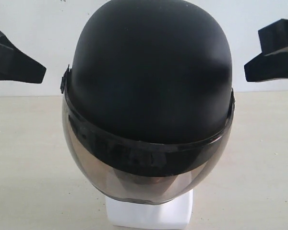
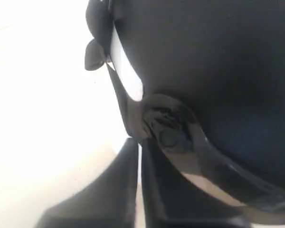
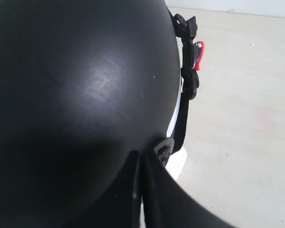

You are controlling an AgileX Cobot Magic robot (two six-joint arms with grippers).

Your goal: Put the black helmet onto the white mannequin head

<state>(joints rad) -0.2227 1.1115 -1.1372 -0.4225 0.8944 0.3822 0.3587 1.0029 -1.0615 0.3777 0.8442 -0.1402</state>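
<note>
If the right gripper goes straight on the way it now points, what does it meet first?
Most likely the black helmet: its shell lies right ahead of the right gripper.

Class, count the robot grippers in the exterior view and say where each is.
2. The left gripper is left of the black helmet, the right gripper right of it, each partly cropped.

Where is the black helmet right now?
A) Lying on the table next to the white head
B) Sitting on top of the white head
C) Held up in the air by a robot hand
B: the black helmet sits over the white mannequin head, with only the head's white base peeking out underneath. The left hand and right hand are off to the sides, not touching it.
</note>
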